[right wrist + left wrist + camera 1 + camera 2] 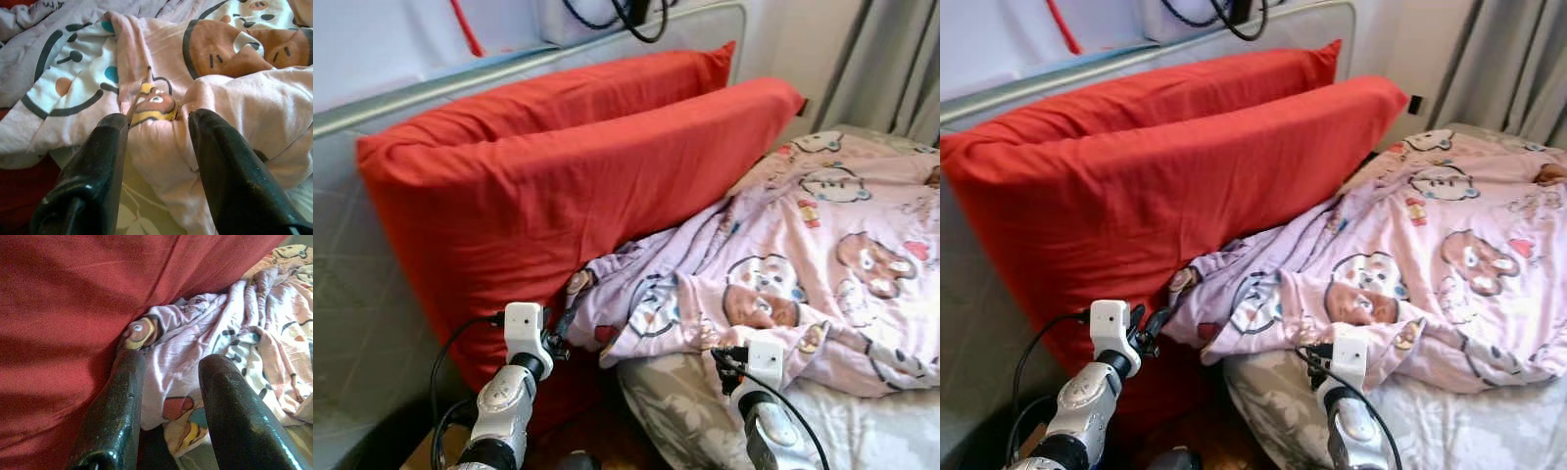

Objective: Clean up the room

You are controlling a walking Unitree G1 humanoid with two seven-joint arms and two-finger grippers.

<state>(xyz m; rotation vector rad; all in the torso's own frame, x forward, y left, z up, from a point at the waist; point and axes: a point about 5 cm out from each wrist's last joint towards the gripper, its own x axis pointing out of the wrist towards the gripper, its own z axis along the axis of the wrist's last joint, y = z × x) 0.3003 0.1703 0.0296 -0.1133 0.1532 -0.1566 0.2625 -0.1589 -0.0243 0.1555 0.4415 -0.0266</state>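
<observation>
Both pincers, left pincer point(168, 396) and right pincer point(159, 147), are held open over the pink blanket's point(822, 245) bunched edge at 6 o'clock; the red cushion point(558, 186) at 10 could easily be snagged too.

one big folded red cushion leans against the headboard point(431, 88). a pink cartoon blanket point(803, 264) lies rumpled on the bed point(862, 431), its edge just beyond both silver arms.
</observation>
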